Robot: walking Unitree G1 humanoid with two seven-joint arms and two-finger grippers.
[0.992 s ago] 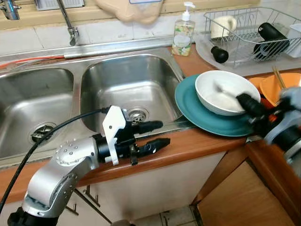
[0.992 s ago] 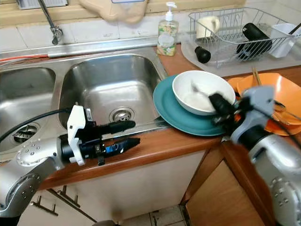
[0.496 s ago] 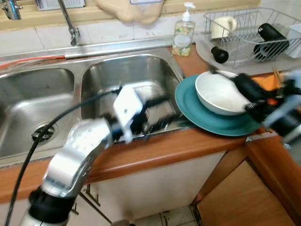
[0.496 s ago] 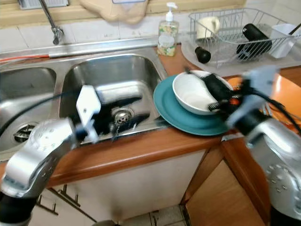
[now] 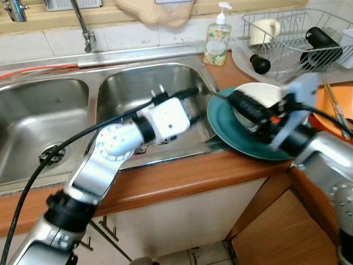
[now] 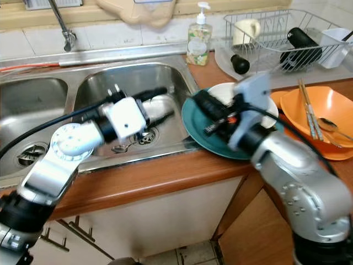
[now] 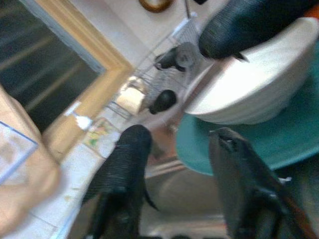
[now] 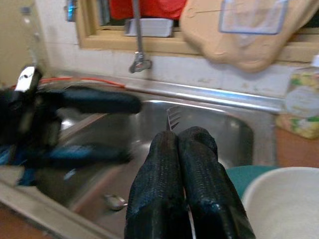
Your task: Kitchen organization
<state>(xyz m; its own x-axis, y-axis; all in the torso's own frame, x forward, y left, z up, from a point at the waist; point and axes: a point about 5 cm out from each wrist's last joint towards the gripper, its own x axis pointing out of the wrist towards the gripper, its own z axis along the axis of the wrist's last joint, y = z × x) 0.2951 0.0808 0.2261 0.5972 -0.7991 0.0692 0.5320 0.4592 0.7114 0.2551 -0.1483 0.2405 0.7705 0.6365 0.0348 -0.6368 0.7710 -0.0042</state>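
Note:
A white bowl (image 5: 268, 93) sits on a teal plate (image 5: 231, 130) on the wooden counter, just right of the sink. My right gripper (image 5: 236, 101) reaches across the bowl's near side, shut on a metal fork (image 8: 172, 117). The fork's tines point toward the right sink basin (image 5: 132, 88). My left gripper (image 5: 192, 105) hovers open over that basin. Its fingers (image 7: 124, 164) point at the plate's left edge, with nothing between them. The two grippers' tips are close together, and the right arm hides part of the bowl.
A spoon (image 6: 122, 147) lies near the right basin's drain. Right of the plate sits an orange bowl (image 6: 322, 118) with chopsticks and a spoon. A soap bottle (image 6: 197, 36) and a dish rack (image 6: 276, 33) stand at the back, and the faucet (image 6: 62, 25) rises behind the sink.
My left gripper swung from the counter's front edge up over the right basin toward the plate. My right gripper moved left across the bowl, carrying the fork that lay in it.

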